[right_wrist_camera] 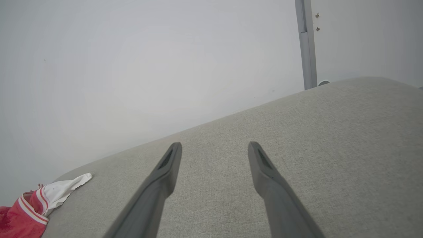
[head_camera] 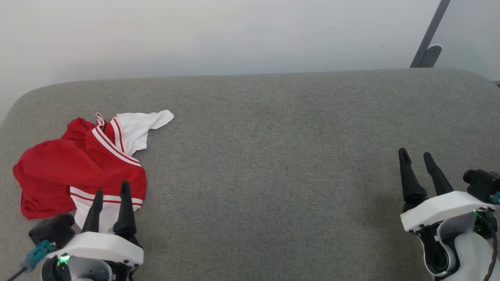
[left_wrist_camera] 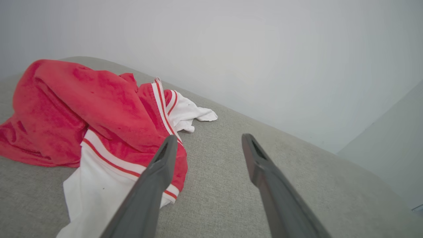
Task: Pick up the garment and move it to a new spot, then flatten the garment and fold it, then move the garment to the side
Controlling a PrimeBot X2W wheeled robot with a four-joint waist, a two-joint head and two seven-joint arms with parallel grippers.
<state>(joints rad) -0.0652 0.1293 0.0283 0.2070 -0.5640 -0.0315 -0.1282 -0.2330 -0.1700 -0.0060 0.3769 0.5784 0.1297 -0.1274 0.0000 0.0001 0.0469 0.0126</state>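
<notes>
Red garment (head_camera: 58, 171) bunched by the tabletop's (head_camera: 273, 156) left edge; left gripper (head_camera: 111, 187) and right gripper (head_camera: 415, 152) fingers wide, empty. Pinching may snag one layer.

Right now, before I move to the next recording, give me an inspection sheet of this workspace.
Surface: grey fabric-covered top, rounded far corners.
Job's things: garment, red with white striped-trim sleeves, crumpled in a heap at the left.
Clutter: nothing seen.
Grippers: left gripper open by the garment's near edge, holding nothing; right gripper open over bare fabric, far from the garment.
Cables: teal-plugged cable at the left wrist; dark cable at the right wrist.
Surroundings: pale wall behind; grey metal post far right.
</notes>
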